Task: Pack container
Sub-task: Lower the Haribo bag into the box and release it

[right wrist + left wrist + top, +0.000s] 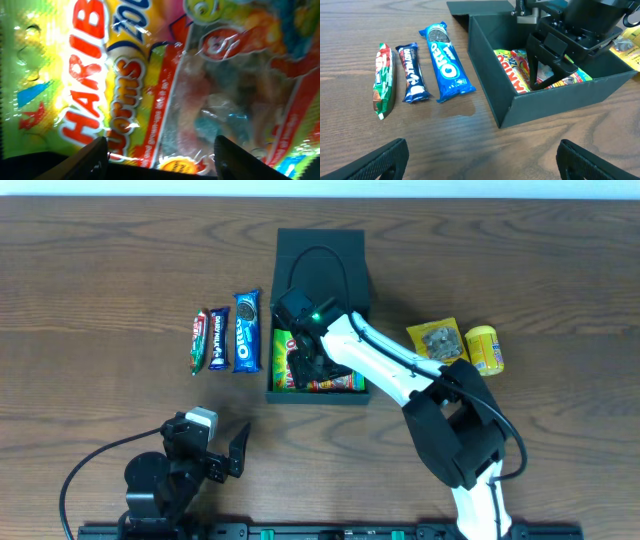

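Wood table (100, 260); "Worms" on Haribo bag (125, 75), right-wrist view only.

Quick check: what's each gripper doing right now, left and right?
Left gripper: open, holding nothing.
Right gripper: open, down inside the container, over the Haribo bag.

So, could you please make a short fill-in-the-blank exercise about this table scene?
The bag in the container is of the brand ____. The right gripper reaches, open, into the ____. Beside the Oreo pack lie ____ other bars in a row.
Missing words: Haribo; container; two.
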